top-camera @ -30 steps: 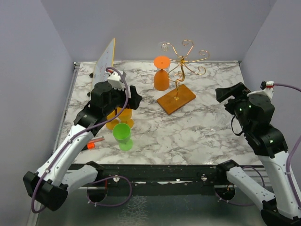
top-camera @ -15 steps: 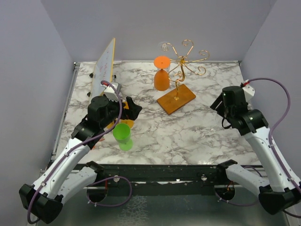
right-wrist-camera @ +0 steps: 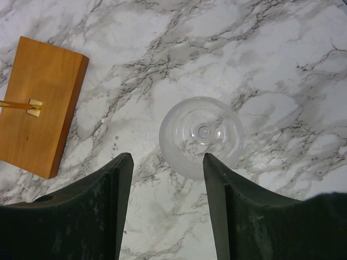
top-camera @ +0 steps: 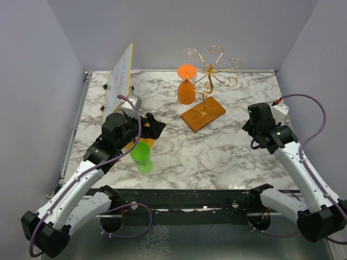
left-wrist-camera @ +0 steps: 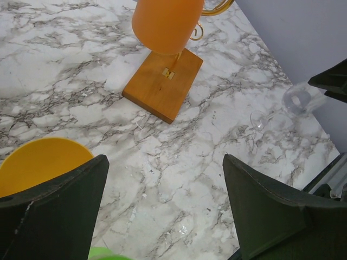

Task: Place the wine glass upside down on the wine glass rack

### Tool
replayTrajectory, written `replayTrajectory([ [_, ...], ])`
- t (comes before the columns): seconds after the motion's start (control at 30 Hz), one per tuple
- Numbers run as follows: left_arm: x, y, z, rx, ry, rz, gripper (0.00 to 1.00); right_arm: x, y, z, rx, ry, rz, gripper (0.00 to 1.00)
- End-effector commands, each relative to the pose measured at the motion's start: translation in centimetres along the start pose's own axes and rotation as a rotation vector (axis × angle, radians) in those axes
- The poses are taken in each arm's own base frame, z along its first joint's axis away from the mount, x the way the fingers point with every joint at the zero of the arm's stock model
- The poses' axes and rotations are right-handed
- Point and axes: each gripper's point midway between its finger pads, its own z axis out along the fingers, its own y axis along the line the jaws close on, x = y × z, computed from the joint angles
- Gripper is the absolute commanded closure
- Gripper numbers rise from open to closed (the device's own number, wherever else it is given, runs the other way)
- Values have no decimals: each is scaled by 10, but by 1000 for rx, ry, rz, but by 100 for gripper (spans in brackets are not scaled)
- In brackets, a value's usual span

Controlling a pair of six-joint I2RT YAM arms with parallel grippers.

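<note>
The wine glass rack (top-camera: 212,64) is gold wire with curled arms on a brown wooden base (top-camera: 203,114); the base also shows in the left wrist view (left-wrist-camera: 162,81) and the right wrist view (right-wrist-camera: 38,103). An orange wine glass (top-camera: 186,85) is upside down beside the rack's stem. A clear wine glass (right-wrist-camera: 200,135) stands upright on the marble, and it also shows in the left wrist view (left-wrist-camera: 295,100). My right gripper (right-wrist-camera: 167,162) is open and points down, with the clear glass just beyond its fingertips. My left gripper (left-wrist-camera: 164,162) is open and empty above a yellow glass (left-wrist-camera: 40,162).
A green plastic glass (top-camera: 141,153) stands at the front left beside the yellow one (top-camera: 145,142). A tilted whiteboard (top-camera: 120,76) stands at the back left. Grey walls close in the marble table (top-camera: 217,157) on three sides.
My right arm has swung in and down, so its gripper now points down by the clear glass. My left arm has drawn back a little toward the front.
</note>
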Motion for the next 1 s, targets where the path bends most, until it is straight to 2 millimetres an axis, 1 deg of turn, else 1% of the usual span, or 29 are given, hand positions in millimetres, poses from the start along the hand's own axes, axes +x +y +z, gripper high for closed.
replayTrajectory([
  [0.0,-3,-10,6,48,-12,-5,16,2,5,15,10,-23,2,41],
  [0.1,-4,-14,9,73,-3,-5,15,4,11,19,-15,-23,-21,47],
  [0.17,-3,-19,11,102,9,8,4,5,13,22,-21,-19,-42,51],
  [0.2,-4,-21,12,112,11,12,1,6,13,23,-19,-16,-51,53],
  [0.4,-6,-20,19,106,5,9,1,9,10,22,-23,-5,-77,74],
  [0.5,-7,-26,22,143,7,11,1,10,12,18,-55,-5,-78,85],
  [0.63,-1,-36,29,192,53,-36,3,8,15,12,-101,-9,-74,99],
  [0.8,10,-46,43,223,126,-147,7,5,27,0,-202,-21,-42,99],
  [0.97,22,-59,63,173,170,-232,7,5,56,-23,-415,-4,40,99],
])
